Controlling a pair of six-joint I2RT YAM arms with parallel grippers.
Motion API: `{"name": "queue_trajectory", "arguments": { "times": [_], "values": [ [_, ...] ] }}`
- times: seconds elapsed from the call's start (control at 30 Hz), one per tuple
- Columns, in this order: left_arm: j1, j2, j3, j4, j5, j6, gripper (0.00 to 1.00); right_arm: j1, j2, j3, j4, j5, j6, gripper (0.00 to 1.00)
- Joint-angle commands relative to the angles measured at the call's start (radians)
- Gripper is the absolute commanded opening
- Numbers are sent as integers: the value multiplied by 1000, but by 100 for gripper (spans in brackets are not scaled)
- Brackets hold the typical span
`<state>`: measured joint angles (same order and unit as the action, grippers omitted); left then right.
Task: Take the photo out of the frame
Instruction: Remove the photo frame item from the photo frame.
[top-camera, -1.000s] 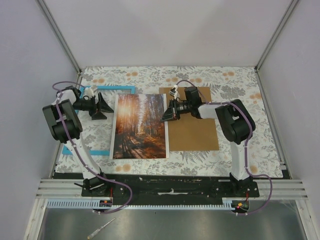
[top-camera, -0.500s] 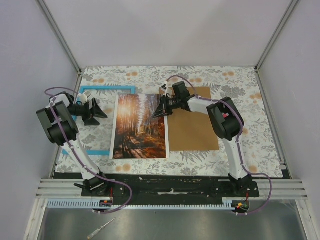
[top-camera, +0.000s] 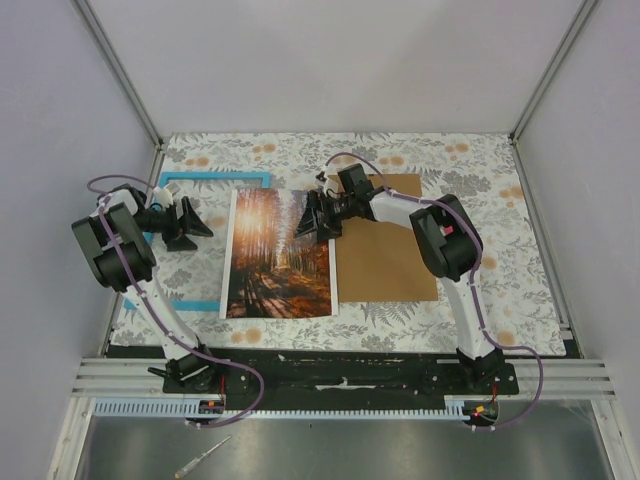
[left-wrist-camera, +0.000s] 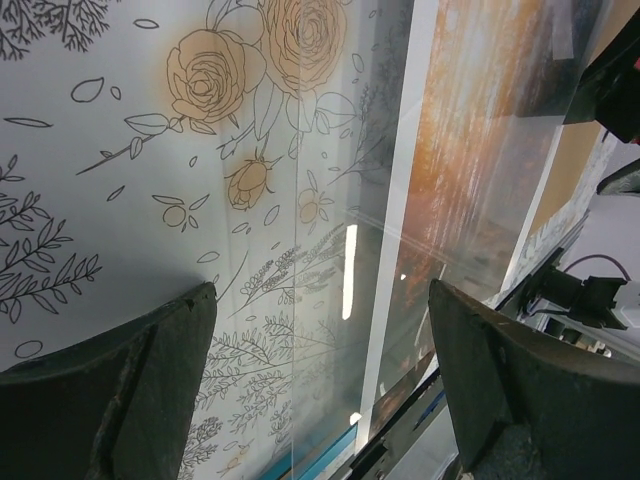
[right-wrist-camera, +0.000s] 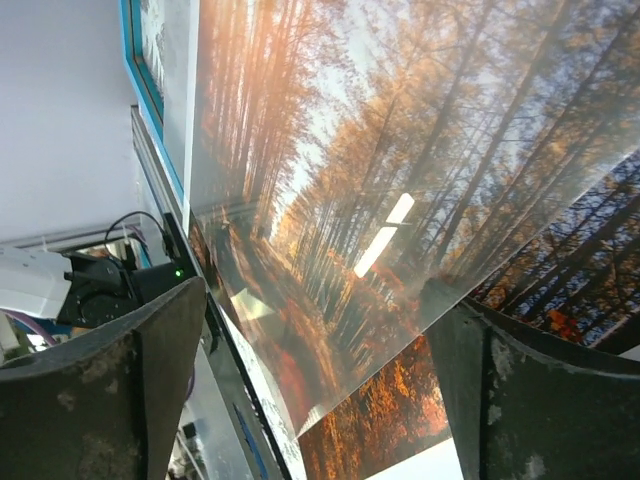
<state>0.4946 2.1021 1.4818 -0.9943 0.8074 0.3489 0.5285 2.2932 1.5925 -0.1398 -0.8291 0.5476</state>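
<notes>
The left end effector (top-camera: 192, 226) hangs wide open and empty over the blue frame (top-camera: 215, 180) at the left of the desk (top-camera: 490, 170). The photo (top-camera: 278, 265) lies flat in the middle, its left edge seemingly covering the frame's right side. The right end effector (top-camera: 312, 222), jaws apart and holding nothing, is above its upper right corner, beside a brown board (top-camera: 390, 260).
</notes>
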Motion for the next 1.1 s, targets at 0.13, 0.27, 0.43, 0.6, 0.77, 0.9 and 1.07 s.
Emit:
{"name": "queue_trajectory", "arguments": {
  "times": [0.13,0.27,0.43,0.6,0.77,0.9,1.07],
  "values": [
    [4,74,35,17,82,33,92,7,-28,7,-92,100,-87,98],
    [2,108,49,17,118,32,87,16,-25,23,-101,111,-98,98],
    [2,134,55,16,151,33,77,30,-14,52,-121,119,-107,98],
    [-1,153,57,17,174,42,67,44,-2,86,-138,117,-113,98],
    [-5,148,51,17,196,50,42,50,11,107,-147,107,-118,98],
    [-2,138,54,5,203,58,24,50,9,118,-156,104,-129,98],
    [-1,102,67,-32,200,73,6,50,-3,123,-167,102,-146,98]
  ]
}}
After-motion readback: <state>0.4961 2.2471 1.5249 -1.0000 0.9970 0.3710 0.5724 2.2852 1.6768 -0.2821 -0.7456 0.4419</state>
